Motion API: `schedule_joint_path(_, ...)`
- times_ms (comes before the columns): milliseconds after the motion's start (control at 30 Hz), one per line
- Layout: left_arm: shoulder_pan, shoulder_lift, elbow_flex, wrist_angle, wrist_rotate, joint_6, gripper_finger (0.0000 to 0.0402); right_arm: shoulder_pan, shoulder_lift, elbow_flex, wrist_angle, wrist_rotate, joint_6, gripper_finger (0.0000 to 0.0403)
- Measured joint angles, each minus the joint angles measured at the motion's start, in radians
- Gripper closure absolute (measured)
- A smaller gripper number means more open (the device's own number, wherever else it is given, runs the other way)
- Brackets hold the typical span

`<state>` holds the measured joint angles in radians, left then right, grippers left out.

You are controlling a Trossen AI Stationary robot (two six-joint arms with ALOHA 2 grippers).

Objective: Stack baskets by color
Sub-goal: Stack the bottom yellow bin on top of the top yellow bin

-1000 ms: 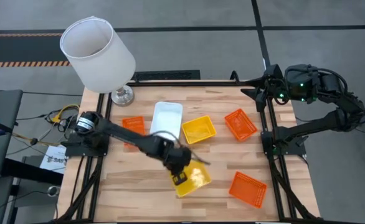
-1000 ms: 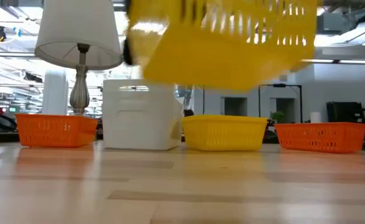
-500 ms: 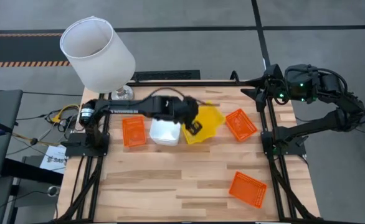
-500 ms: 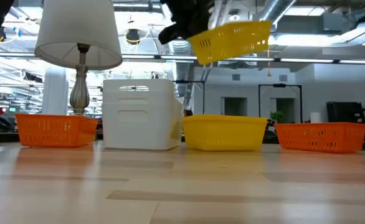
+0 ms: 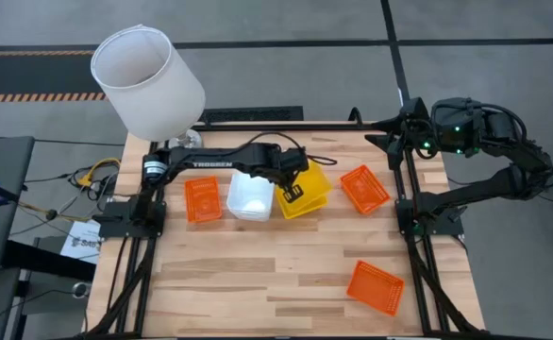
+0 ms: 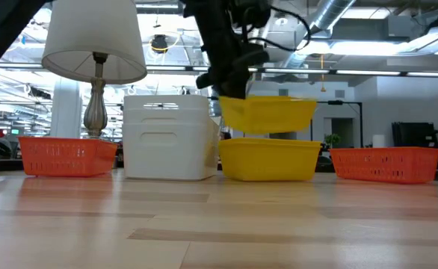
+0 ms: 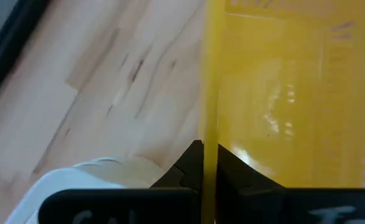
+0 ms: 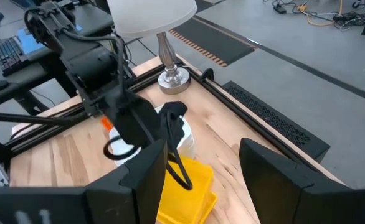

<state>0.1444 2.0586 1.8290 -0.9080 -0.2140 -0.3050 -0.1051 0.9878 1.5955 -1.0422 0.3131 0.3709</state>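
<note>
Just beside the held yellow basket (image 5: 307, 189), a white basket stands.

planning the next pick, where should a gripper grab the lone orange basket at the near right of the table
Take the orange basket by its thin upright rim wall, one finger inside and one outside, coming straight down from above. It sits open side up, apart from the other baskets, and the left gripper holds the yellow basket the same way.

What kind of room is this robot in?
Probably a robotics lab or workshop: bare ceiling pipes overhead, a computer keyboard on a desk beside the wooden table, and cables on the grey floor.
</note>
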Motion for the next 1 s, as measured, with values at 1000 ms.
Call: schedule_joint_path(1000,0.013,0.024,0.000,0.007,0.130,0.114,0.0401,-0.001,0.000,0.000,0.003,0.003,0.015,0.0177)
